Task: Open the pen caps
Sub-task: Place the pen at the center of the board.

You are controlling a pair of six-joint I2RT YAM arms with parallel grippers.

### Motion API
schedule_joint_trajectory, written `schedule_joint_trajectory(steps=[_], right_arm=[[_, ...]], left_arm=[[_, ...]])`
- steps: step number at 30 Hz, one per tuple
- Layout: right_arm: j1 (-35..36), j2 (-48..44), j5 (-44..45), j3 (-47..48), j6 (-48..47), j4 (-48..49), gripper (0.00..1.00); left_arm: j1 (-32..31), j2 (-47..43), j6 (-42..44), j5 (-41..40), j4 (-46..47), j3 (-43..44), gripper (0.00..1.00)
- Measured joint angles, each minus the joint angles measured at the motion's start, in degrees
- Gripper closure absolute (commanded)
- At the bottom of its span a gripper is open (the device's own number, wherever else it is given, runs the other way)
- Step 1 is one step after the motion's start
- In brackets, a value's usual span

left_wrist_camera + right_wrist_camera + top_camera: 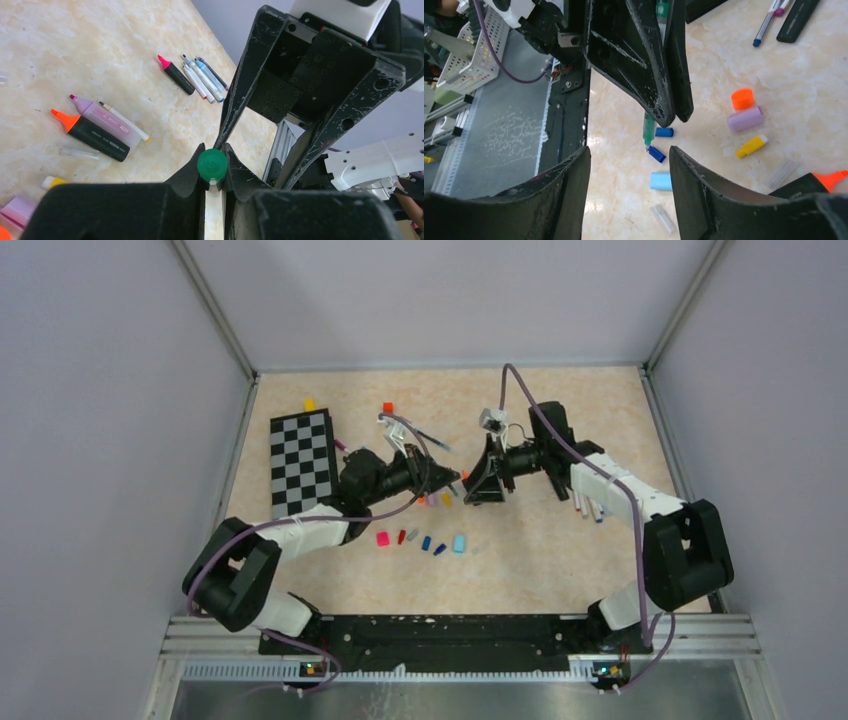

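Note:
My left gripper (212, 152) is shut on a green pen (212, 165), seen end-on between its fingers. In the right wrist view that pen (649, 127) hangs from the left fingers (659, 95) with its bare tip pointing down at the table. My right gripper (629, 155) faces it, open, with nothing between its fingers. Loose pen caps lie below: blue (664, 132), dark blue (656, 153), light blue (660, 181), clear (663, 218), orange (742, 98), purple (745, 119), yellow (751, 146). In the top view the two grippers meet tip to tip at mid-table (468, 480).
Uncapped pens lie in groups: an orange highlighter (90, 134), a purple one (102, 119), a pink-tipped black one (176, 75), and thin white pens (202, 80). A checkerboard (302, 460) lies at the left, with a yellow cube (309, 404) and a red cube (388, 407) behind it.

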Motion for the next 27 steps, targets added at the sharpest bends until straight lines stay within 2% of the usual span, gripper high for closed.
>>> schedule_joint_trajectory(steps=[6,10,11,15,16,19,24,27], right_arm=[[0.76,1.55,0.72,-2.4,8.55,8.76,0.43],[2.45,2.73,1.84,-2.4,11.06,11.32,0.49],[2.91,2.91,2.03,-2.4,11.87,11.8,0.54],[3.52,3.39,2.4,-2.38,14.29,14.05,1.0],[3.39,3.54,3.08,-2.4,14.97,14.36,1.0],[2.99,3.87,2.64,-2.47,16.13,15.19,1.0],[3.17,3.87,2.64,-2.49,14.49,14.58,1.0],[3.43,3.87,3.04,-2.49,10.91,11.65,1.0]], left_arm=[[-1.11,0.94,-2.95,-3.04,3.39,-0.02,0.99],[-1.95,1.84,-4.55,-4.24,4.94,-0.02,0.99],[-2.16,2.08,-4.9,-4.52,5.35,-0.02,0.99],[-2.62,2.58,-5.92,-5.38,6.56,-0.02,0.98],[-2.73,2.62,-6.47,-5.03,7.32,-0.02,0.97],[-2.91,2.67,-6.75,-5.33,7.87,-0.04,0.8],[-3.04,2.6,-6.01,-6.45,7.82,-0.09,0.4],[-2.99,1.29,-4.09,-8.46,5.4,-0.09,0.22]])
